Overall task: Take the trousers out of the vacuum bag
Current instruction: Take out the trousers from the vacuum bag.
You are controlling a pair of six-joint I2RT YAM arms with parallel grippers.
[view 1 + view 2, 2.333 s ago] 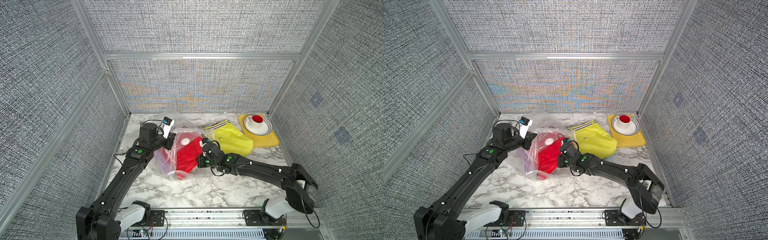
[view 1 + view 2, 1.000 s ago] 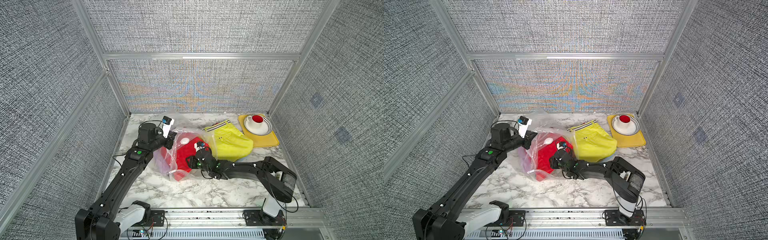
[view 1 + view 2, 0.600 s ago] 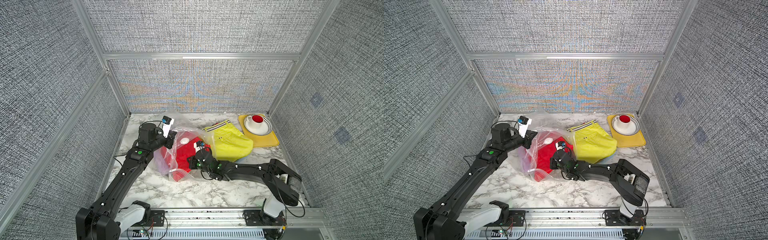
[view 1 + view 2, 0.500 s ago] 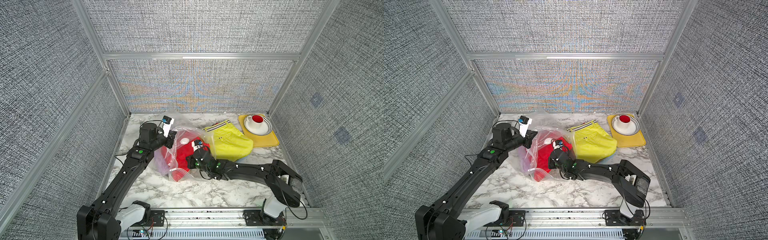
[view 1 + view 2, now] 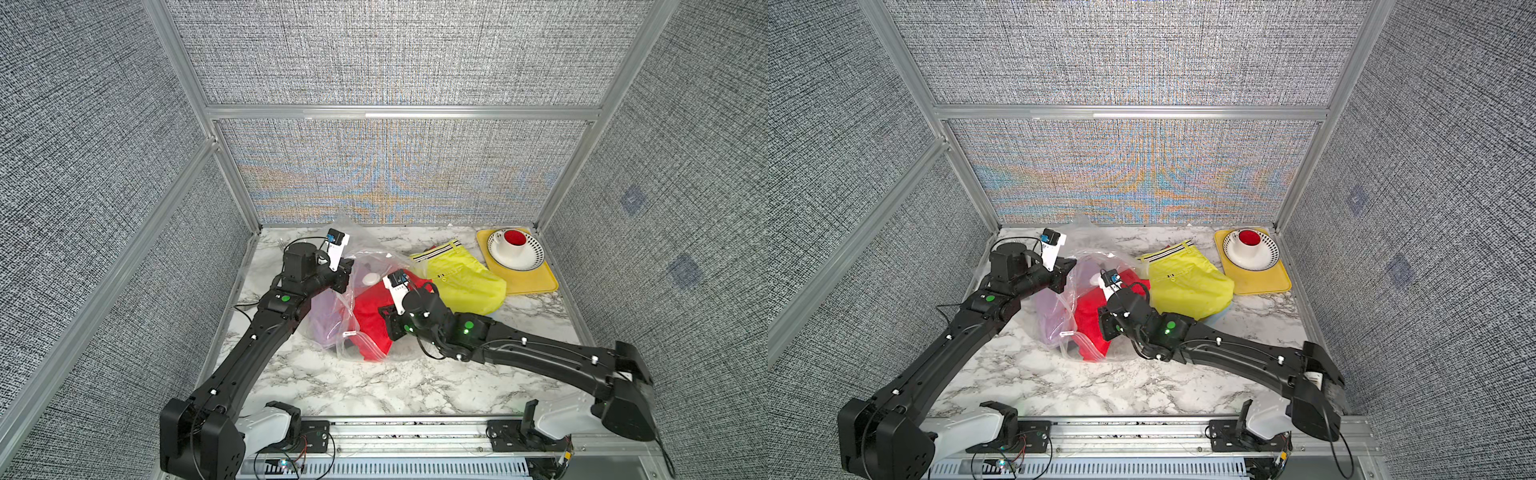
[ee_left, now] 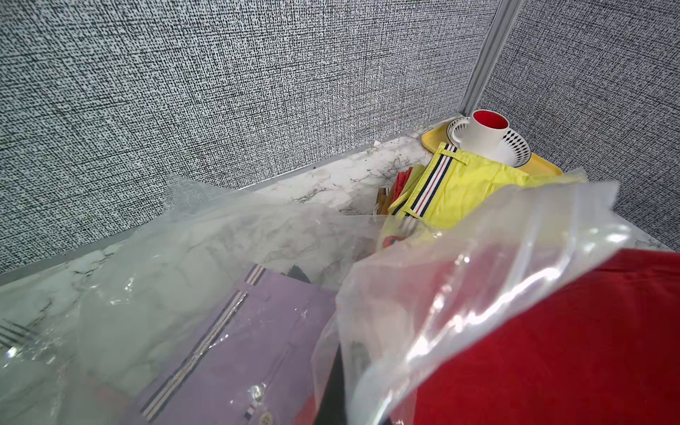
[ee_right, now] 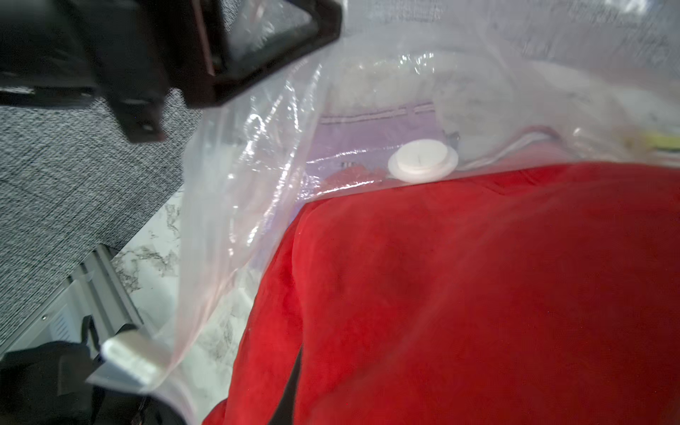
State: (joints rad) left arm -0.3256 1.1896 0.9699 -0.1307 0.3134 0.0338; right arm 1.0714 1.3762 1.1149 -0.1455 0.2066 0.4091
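The left tool (image 5: 347, 277) is pressed together, maybe pinching the vacuum bag (image 5: 328, 332). The red trousers (image 5: 368, 307) lie half inside it, at nine o'clock from the right tool (image 5: 387, 323). That tool's grip I cannot tell.

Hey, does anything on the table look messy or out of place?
Nothing spilled or broken. The vacuum bag is crumpled, red trousers bulging from its mouth, and yellow trousers lie rumpled beside the yellow tray.

Lab cell: aluminium-framed grey panels (image 5: 395, 54)
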